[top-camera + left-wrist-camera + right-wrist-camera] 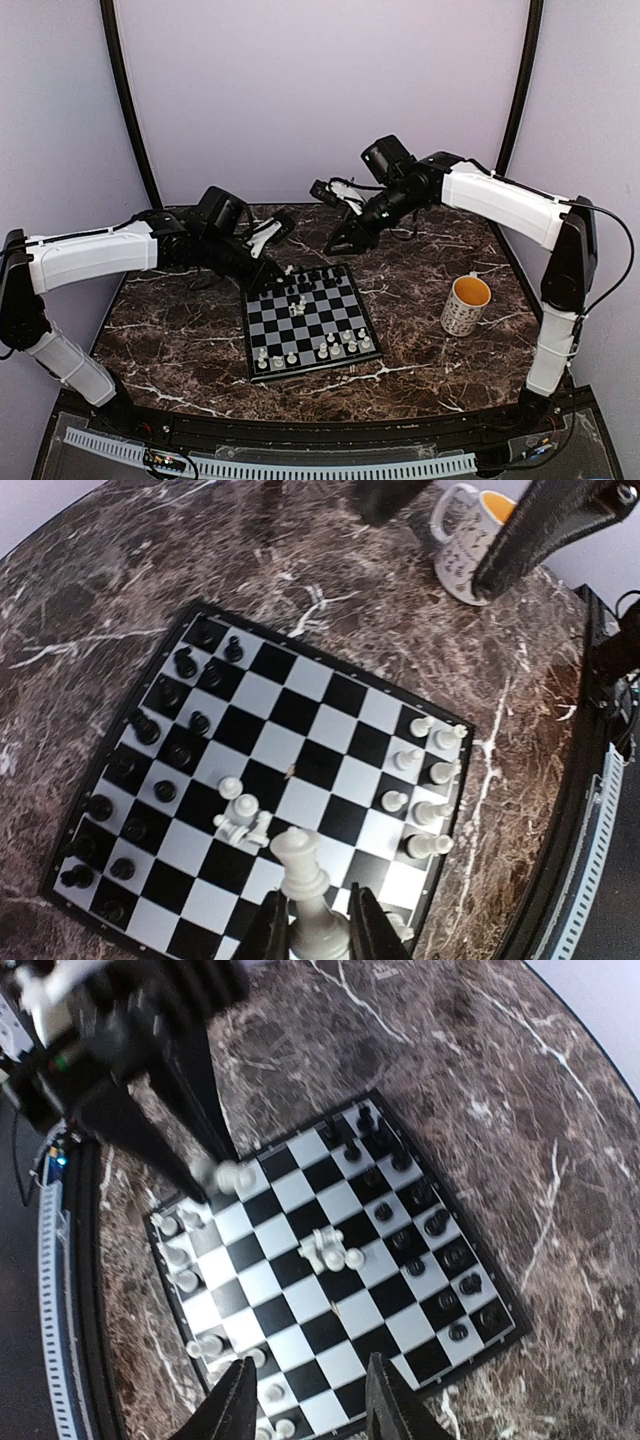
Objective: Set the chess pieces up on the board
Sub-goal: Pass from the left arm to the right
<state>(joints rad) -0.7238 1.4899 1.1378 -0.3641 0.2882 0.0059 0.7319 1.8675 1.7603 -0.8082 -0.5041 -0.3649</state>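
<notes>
Board (345,695) lies flat mid-counter (420,370), mug (465,305) well apart to its right. Black pieces (185,665): two rows along the far edge look close to full, all upright as far as I can make out, so I judge that side essentially done. White pieces (420,810): a partial set stands along the near edge in two ragged rows with clear gaps, so several squares are unfilled. Small cluster of strays (242,820), all white, sits in the middle of the board. At least one of them lies tipped over and the others are upright and touching or just beside it. Left claw (315,912) is clenched on one tall white piece (303,875), gripped near the top between both fingers and upright. It hangs over the left edge of the board, roughly between the two camps; well above the squares. Right claw (310,1370) is released, jaws spread with nothing between them, hovering over the far side of the board and touching no piece. Estimate: well past halfway. Remaining work, as I judge it: place the held white piece on its home square in the near rows, then clear the centre cluster one piece at a time, righting the fallen one, and fill the white gaps. Exact identity of individual pieces is too small to read, so I cannot confirm that each piece already standing is on its correct square.
</notes>
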